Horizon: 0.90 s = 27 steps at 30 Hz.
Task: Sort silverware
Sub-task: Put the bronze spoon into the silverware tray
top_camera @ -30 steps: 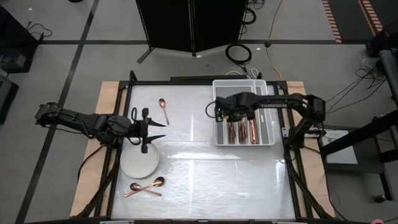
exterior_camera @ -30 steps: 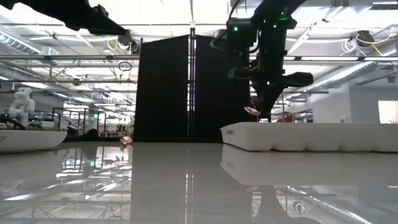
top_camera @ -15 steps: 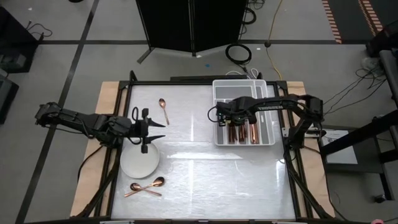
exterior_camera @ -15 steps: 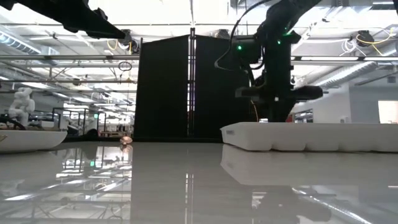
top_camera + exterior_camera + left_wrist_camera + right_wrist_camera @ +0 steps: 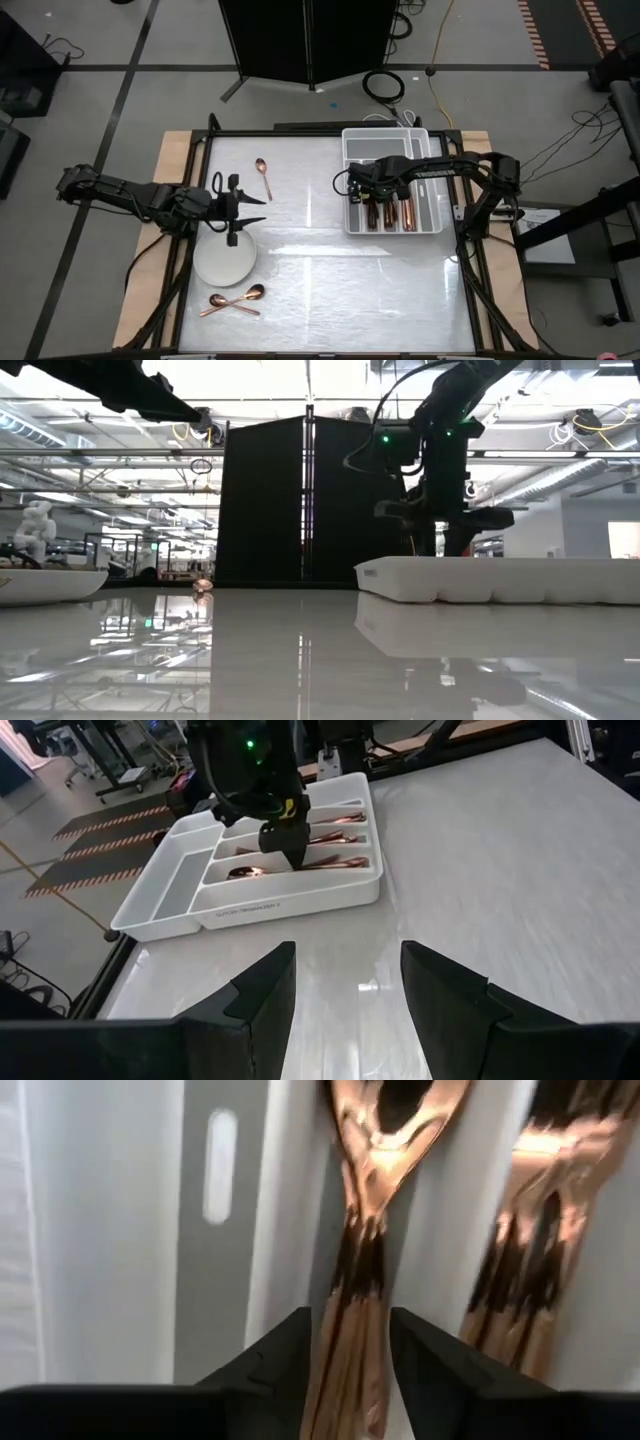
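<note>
The right gripper [image 5: 366, 192] is low in the tray [image 5: 425, 136], fingers [image 5: 275, 1350] spread along both sides of a spoon [image 5: 365, 1230] lying lengthwise in a slot. The left gripper [image 5: 243, 211], fingers spread, hangs over the plate [image 5: 224, 265], nearer to the single loose spoon than to the crossed pair.

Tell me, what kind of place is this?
Probably a robotics lab or workshop hall: striped floor markings, loose cables, a framed test table with two robot arms, and a black partition.
</note>
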Tool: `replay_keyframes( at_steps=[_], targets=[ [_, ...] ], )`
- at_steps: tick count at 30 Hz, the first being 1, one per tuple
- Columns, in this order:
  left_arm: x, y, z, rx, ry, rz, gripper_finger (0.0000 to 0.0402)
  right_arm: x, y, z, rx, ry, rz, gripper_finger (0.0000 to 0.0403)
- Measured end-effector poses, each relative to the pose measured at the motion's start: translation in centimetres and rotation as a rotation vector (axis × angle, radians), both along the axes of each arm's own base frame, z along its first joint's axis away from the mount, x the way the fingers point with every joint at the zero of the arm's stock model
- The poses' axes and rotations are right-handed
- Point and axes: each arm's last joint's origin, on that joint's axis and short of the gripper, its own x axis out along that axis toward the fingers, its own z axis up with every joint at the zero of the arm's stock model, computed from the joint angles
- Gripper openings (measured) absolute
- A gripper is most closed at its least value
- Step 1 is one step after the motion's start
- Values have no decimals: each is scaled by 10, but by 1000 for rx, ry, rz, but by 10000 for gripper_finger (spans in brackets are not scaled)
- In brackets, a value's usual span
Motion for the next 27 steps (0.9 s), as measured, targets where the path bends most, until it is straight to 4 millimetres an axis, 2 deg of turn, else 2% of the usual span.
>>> replay_keyframes(
  at_steps=[8,12,14,18,23,25,27],
  targets=[
    [-1,0,-2,15,23,-4,183,4,4,1,40,-48,50,132],
    [0,1,-3,12,26,28,183,10,16,6,-30,-34,119,132],
    [1,6,0,38,30,109,183,16,22,13,-86,-55,150,132],
    [9,26,20,13,81,292,183,28,37,25,-182,-94,225,132],
    [25,69,42,-178,115,631,183,45,62,43,-259,-206,317,132],
    [31,87,39,-205,212,719,183,51,73,47,-281,-266,362,132],
    [38,104,26,-240,330,761,183,56,85,50,-299,-319,413,132]
  ],
)
